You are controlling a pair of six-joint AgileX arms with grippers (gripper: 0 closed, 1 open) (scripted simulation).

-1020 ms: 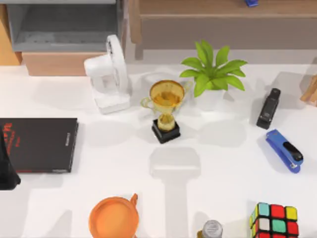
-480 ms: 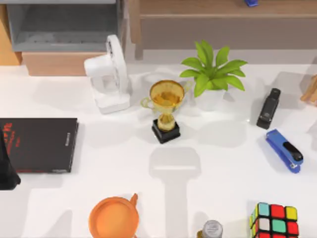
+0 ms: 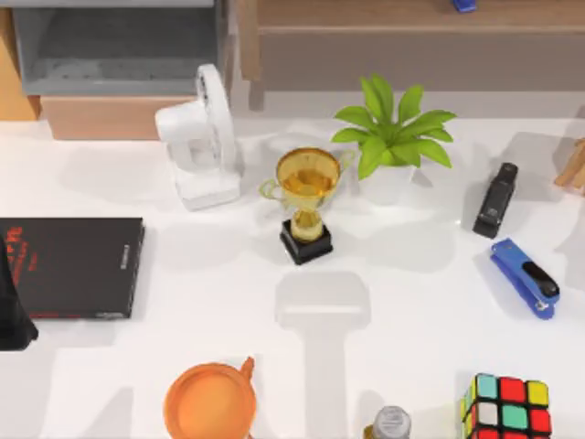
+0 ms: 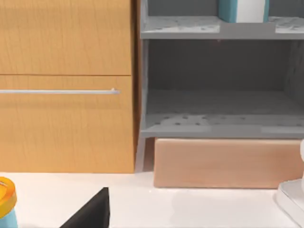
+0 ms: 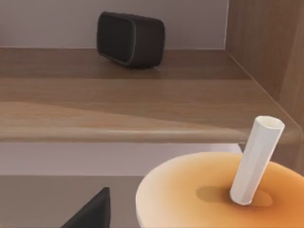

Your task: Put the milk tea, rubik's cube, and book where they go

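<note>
In the top view, the rubik's cube (image 3: 507, 407) sits on the white table (image 3: 411, 320) at about 5 o'clock, at the near edge. A grey-capped bottle (image 3: 391, 423) is at 6 o'clock and an orange cup (image 3: 208, 402) at 7. A thin black book (image 3: 71, 267) lies flat at 9 o'clock and a blue stapler (image 3: 524, 277) at 3, with a black stapler (image 3: 494, 199) just beyond it. Near the middle stands a gold trophy (image 3: 306, 201), with a white fan (image 3: 196, 137) at its 10 o'clock and a potted plant (image 3: 393, 133) at its 2.

In the right wrist view, the milk tea (image 5: 209, 194), its white straw (image 5: 254, 161) tilted, is close under the camera before a wooden shelf (image 5: 118, 109) bearing a black speaker (image 5: 130, 38). A dark wedge of the right gripper (image 5: 90, 213) shows; spread or closed, I cannot tell.

In the left wrist view, a dark wedge of the left gripper (image 4: 90, 216) shows, and again I cannot tell. Beyond it, a teal and white object (image 4: 240, 9) stands upright on the upper level of the grey shelf unit (image 4: 218, 123).
</note>
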